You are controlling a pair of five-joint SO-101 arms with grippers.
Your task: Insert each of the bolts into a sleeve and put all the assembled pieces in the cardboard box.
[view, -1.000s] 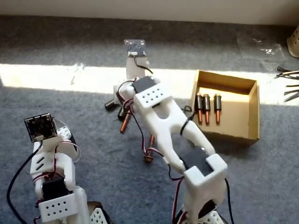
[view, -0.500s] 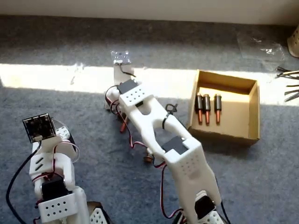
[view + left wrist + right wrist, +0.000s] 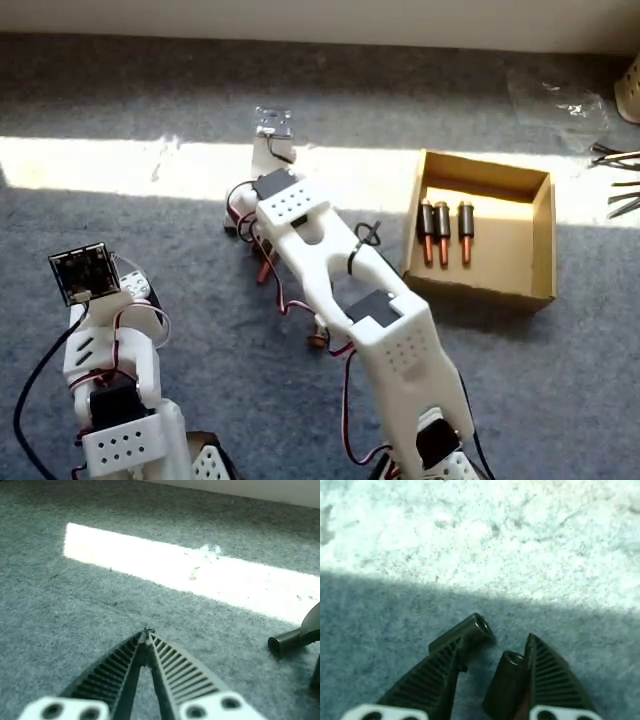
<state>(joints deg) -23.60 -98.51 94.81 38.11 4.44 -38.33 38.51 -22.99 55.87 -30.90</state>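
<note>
My right gripper [image 3: 495,647] is open and low over the carpet, and it sits at the middle of the high view [image 3: 247,225]. One dark sleeve [image 3: 504,687] lies between its fingers, against one of them. A second dark sleeve [image 3: 466,631] lies just outside the other finger. A copper bolt [image 3: 265,268] lies under the right arm and another bolt [image 3: 318,337] lies nearer the arm's base. The cardboard box [image 3: 540,235] holds three assembled pieces [image 3: 444,232]. My left gripper [image 3: 146,636] is shut and empty above bare carpet, with a sleeve [image 3: 287,641] off to its side.
The left arm [image 3: 105,350] stands at the near left corner. A bright sunlit strip [image 3: 120,165] crosses the grey carpet. Black tools [image 3: 618,180] and a clear plastic bag [image 3: 560,100] lie at the far right behind the box.
The right arm has stretched forward and to the left, bringing its gripper down over the sleeves. The left arm has kept still.
</note>
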